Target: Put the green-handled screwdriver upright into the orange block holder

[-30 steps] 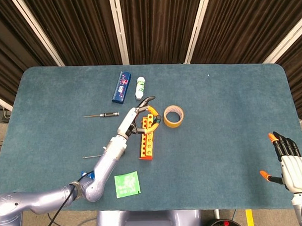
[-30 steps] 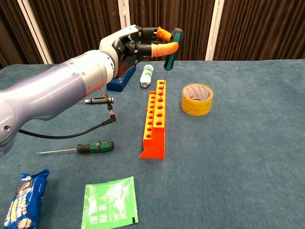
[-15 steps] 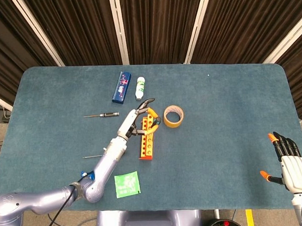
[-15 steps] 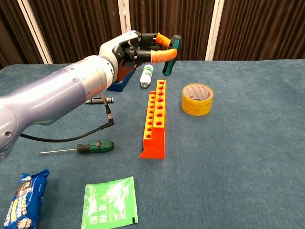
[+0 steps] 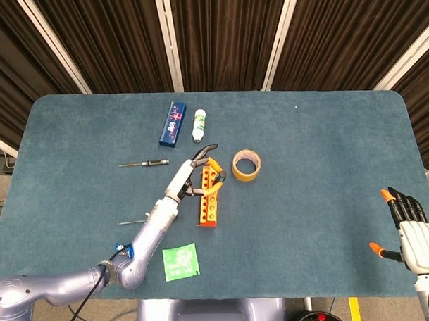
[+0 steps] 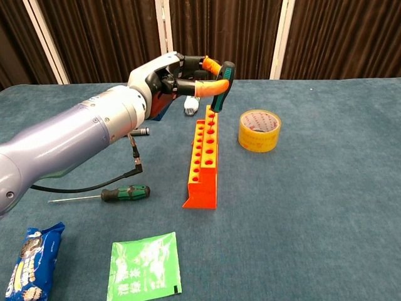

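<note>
The left hand (image 6: pixel 188 74) has come down since 1 second ago, and the green-handled screwdriver (image 6: pixel 220 86) pinched in its fingertips now sinks, slightly tilted, into the orange block holder (image 6: pixel 203 160) at its far end, mid-table. This looks like insertion; next, straighten it and release. The right hand (image 5: pixel 416 236) waits, fingers spread and empty, at the table's near right corner.

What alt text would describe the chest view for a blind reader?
The left robot hand holds a green-handled screwdriver nearly upright over the far end of an orange block holder on a blue table. A yellow tape roll sits to the right.
</note>
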You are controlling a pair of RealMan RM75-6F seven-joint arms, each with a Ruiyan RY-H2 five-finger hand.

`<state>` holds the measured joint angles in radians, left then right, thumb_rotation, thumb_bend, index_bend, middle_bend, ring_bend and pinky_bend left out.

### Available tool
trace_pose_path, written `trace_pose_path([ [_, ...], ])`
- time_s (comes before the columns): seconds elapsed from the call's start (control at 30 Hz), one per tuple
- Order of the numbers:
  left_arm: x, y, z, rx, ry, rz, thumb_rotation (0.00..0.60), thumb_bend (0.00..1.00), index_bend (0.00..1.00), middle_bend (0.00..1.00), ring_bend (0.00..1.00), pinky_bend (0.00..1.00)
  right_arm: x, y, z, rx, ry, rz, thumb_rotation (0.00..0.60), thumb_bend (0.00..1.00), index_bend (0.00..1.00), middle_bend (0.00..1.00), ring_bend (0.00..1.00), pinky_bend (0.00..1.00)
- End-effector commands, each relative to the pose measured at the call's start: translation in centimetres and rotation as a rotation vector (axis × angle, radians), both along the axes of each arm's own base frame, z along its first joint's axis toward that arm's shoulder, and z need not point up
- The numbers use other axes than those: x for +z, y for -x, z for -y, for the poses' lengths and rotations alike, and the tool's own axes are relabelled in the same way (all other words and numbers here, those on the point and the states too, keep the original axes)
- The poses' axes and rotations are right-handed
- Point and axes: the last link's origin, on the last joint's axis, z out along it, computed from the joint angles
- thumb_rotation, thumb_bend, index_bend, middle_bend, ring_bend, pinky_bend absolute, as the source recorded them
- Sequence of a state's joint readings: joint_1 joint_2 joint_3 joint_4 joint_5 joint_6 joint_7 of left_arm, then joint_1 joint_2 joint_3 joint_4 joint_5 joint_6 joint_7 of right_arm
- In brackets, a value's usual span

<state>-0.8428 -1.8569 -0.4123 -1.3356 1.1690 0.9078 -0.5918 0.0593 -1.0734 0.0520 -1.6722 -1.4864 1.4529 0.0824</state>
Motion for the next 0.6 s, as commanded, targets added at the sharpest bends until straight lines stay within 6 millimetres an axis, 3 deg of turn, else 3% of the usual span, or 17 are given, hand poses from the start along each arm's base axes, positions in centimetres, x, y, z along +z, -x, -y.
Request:
trace_pose_path([
  [0.03, -0.2, 0.1, 0.2, -0.008, 0.000, -0.006, 0.600, 0.31, 0.64, 0.06, 0.00, 0.02, 0.0, 0.0, 0.0, -0.001, -0.001, 0.000, 0.600, 0.06, 0.00, 0.00, 0.00, 0.00],
  [0.6, -0.9, 1.2, 0.8, -0.045, -0.024, -0.046, 0.600, 0.31, 0.63, 0.06, 0.00, 0.02, 0.0, -0.1, 0.0, -0.002, -0.002, 0.011, 0.600, 0.06, 0.00, 0.00, 0.00, 0.00],
])
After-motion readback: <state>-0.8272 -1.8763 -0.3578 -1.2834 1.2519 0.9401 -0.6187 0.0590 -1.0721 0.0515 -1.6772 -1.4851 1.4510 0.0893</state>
